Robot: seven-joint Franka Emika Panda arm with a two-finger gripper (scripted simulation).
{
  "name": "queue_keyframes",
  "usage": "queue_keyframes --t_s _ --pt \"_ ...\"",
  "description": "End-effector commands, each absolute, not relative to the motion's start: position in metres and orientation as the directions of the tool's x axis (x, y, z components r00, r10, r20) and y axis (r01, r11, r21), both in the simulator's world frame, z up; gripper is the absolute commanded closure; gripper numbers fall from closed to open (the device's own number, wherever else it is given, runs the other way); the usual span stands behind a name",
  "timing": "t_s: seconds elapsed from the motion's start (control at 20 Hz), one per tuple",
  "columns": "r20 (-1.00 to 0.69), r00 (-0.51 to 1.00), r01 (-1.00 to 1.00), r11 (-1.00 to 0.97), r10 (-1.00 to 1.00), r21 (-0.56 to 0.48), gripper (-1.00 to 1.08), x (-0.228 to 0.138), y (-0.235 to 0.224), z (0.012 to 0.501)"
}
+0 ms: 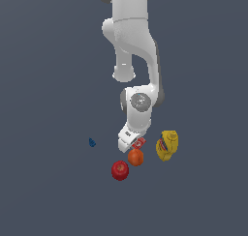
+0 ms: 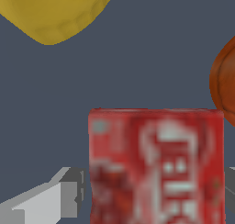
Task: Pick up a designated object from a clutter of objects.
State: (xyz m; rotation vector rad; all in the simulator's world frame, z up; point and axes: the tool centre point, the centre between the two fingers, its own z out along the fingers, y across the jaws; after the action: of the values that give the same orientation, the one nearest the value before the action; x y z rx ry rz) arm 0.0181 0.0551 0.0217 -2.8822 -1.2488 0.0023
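Observation:
The designated object, a small flat red box (image 2: 156,168) with white lettering, nearly fills the space between my fingers in the wrist view. My gripper (image 2: 154,193) is open around it: one grey finger (image 2: 55,198) sits just off one side and the other finger just shows at the opposite edge. In the exterior view the gripper (image 1: 132,144) is low over the clutter of objects, with the red box (image 1: 139,143) at its tips, just above the orange fruit (image 1: 135,157). The box is not yet lifted.
A red apple (image 1: 119,170) lies in front of the orange. At the exterior view's right is a yellow bottle (image 1: 167,145), also in the wrist view (image 2: 55,12). A tiny blue piece (image 1: 92,142) sits apart at the left. The orange (image 2: 225,83) lies close beside the box.

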Motion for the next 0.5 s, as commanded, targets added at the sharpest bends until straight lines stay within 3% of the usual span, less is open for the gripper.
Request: queue_keyframes --t_s 0.0,0.1,0.15,0.45 --pt "0.0 0.684 0.73 -0.684 0.73 0.0 -0.92 0.0189 0.055 0.0163" --pt "0.0 0.683 0.73 -0.683 0.73 0.0 -0.92 0.0191 0.0553 0.0153" --pt "0.0 0.683 0.73 -0.683 0.73 0.0 1.08 0.0191 0.0553 0.0153" --pt "0.0 0.683 0.73 -0.683 0.73 0.0 1.08 0.0191 0.0553 0.0153"
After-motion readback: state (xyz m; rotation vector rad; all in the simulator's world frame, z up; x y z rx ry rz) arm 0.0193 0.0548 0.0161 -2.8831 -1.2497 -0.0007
